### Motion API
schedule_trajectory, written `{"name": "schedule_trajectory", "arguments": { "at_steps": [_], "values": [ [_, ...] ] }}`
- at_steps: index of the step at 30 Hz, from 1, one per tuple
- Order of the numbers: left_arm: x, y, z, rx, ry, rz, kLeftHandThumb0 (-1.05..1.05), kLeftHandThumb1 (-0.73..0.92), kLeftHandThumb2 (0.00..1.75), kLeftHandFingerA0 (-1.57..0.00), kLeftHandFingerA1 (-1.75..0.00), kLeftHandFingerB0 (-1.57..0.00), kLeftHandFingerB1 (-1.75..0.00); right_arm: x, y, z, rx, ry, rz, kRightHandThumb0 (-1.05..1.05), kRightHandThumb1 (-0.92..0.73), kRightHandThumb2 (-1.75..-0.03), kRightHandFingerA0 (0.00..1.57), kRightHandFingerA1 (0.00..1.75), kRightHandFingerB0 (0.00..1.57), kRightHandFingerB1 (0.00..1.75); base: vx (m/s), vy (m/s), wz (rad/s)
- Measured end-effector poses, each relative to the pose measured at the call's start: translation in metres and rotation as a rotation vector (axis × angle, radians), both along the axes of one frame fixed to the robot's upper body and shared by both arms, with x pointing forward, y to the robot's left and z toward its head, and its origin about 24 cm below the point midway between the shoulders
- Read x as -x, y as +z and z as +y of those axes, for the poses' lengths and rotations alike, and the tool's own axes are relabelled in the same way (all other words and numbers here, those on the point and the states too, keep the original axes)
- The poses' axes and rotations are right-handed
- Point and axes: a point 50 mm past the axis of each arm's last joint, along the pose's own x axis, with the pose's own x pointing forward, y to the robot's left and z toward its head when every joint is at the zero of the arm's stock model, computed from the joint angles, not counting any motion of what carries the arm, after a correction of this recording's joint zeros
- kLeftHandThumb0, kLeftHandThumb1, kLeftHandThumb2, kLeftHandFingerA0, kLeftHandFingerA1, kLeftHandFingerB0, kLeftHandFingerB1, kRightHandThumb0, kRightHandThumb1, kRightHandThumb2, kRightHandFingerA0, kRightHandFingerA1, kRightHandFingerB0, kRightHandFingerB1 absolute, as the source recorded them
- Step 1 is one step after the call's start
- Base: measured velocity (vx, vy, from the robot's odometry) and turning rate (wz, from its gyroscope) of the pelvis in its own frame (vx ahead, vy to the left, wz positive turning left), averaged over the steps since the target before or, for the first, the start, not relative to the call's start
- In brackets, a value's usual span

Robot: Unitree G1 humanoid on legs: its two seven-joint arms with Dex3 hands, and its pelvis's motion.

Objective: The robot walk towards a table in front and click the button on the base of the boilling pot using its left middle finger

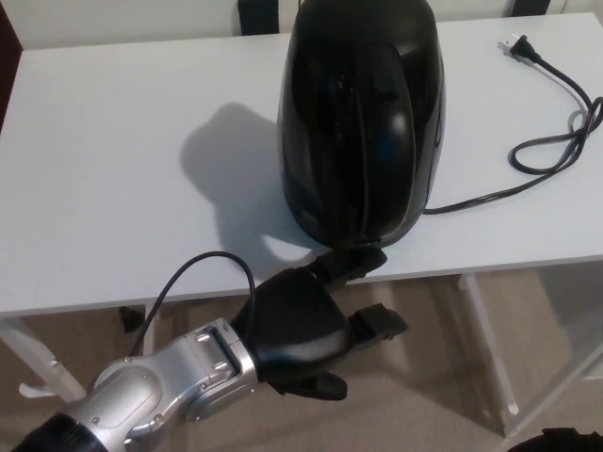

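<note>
- A white table (113, 188) fills most of the view, its top smooth and evenly lit.
- White table legs (490, 348) show below its near edge.
- Beige carpet floor (424, 395) lies underneath.
- Dark chair backs (257, 14) stand beyond the far edge.
- A soft shadow (226, 160) falls across the tabletop.
</note>
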Motion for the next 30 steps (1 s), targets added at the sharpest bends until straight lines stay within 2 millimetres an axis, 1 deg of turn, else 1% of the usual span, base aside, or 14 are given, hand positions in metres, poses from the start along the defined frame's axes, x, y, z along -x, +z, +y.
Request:
{"name": "schedule_trajectory", "arguments": {
  "at_steps": [13,19,20,22,23,24,30],
  "values": [
    [0.0014,-0.0042,-0.0037,-0.009,-0.009,0.016,-0.75,0.84,0.65,-0.25,-0.30,-0.22,-0.29,-0.0006,0.0003,0.0001,0.000,0.001,-0.001,-0.46,-0.48,-0.55,0.84,0.48,0.72,0.46,0.00,0.000,0.00],
    [0.0016,-0.0047,-0.0037,-0.016,-0.010,0.023,-0.75,0.84,0.65,-0.26,-0.30,-0.23,-0.29,-0.0035,0.0017,0.0003,-0.003,0.003,-0.009,-0.44,-0.48,-0.55,0.82,0.47,0.72,0.46,0.00,0.000,0.00],
    [0.0017,-0.0047,-0.0037,-0.016,-0.010,0.023,-0.76,0.86,0.66,-0.24,-0.29,-0.19,-0.29,-0.0036,0.0017,0.0003,-0.003,0.003,-0.008,-0.44,-0.48,-0.55,0.84,0.48,0.74,0.46,0.00,0.000,0.00],
    [0.0021,-0.0045,-0.0041,-0.022,-0.012,0.025,-0.76,0.83,0.65,-0.26,-0.30,-0.21,-0.29,-0.0036,0.0017,0.0004,-0.003,0.004,-0.008,-0.45,-0.48,-0.55,0.83,0.48,0.73,0.46,0.00,0.000,0.00],
    [0.0023,-0.0046,-0.0043,-0.024,-0.013,0.026,-0.75,0.83,0.66,-0.27,-0.30,-0.20,-0.29,-0.0036,0.0017,0.0004,-0.003,0.004,-0.008,-0.44,-0.48,-0.55,0.82,0.48,0.72,0.46,0.00,0.000,0.00],
    [0.0025,-0.0048,-0.0042,-0.026,-0.013,0.028,-0.78,0.67,0.95,-0.20,-0.42,-0.16,-0.41,-0.0036,0.0017,0.0004,-0.004,0.005,-0.007,-0.44,-0.49,-0.55,0.80,0.47,0.70,0.45,0.00,0.000,0.00],
    [0.0029,-0.0058,-0.0040,-0.028,-0.011,0.037,-0.79,0.68,0.97,-0.21,-0.43,-0.15,-0.40,-0.0051,0.0034,0.0015,-0.009,0.012,-0.013,-0.43,-0.48,-0.55,0.82,0.48,0.69,0.45,0.00,0.000,0.00]
  ]
}}
